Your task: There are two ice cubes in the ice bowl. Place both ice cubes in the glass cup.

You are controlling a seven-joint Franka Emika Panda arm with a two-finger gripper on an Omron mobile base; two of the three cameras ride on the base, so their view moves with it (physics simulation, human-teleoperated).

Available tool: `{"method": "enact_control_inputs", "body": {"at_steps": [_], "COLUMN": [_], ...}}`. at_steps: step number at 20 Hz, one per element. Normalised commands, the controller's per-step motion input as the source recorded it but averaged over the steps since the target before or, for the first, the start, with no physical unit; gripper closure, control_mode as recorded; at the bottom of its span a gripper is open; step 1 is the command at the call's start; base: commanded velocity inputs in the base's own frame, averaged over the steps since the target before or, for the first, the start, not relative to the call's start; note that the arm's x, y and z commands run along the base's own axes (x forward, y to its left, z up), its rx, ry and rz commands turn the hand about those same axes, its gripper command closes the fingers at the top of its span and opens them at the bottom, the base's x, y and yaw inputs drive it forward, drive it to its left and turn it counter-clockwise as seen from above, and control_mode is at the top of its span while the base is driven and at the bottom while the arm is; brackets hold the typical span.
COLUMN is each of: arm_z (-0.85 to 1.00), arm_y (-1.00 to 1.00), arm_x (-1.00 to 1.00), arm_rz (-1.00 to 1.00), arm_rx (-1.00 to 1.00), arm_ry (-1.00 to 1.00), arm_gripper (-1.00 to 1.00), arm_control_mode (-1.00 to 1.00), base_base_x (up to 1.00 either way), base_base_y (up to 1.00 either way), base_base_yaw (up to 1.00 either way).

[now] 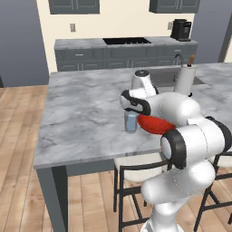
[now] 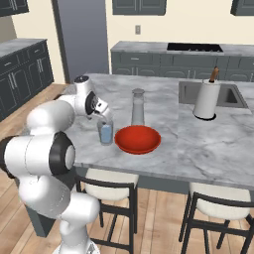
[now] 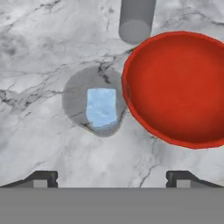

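gripper hangs above the cup, fingers spread wide, nothing between them. straight below the tips, pale blue ice sits inside the cup; whether that's one cube or both stacked, can't tell from here. just beside it, the red bowl looks bare inside, so the job seems about done. beyond the cup stands a taller clear vessel. if any cube needs another grab: small, hard, slick, light — pinch flat opposite faces, squarely and gently, or it'll squirt out. the cup looks thin and tippy, so keep fingers off its rim.
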Motion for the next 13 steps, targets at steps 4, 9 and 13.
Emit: {"method": "enact_control_inputs", "body": {"at_steps": [4,9,13], "arm_z": [0.08,0.68,0.0], "arm_y": [0.0,0.01,-0.06], "arm_x": [-1.0,-1.0,-0.03], "arm_rz": [0.0,0.01,0.0], "arm_rx": [0.0,-0.02,0.05], "arm_ry": [-0.14,-0.42,-0.06], "arm_gripper": [-1.0,-1.0,-1.0], "arm_control_mode": [-1.0,-1.0,-1.0], "base_base_x": [0.0,0.0,0.0], "base_base_y": [0.0,0.0,0.0], "base_base_yaw": [0.0,0.0,0.0]}}
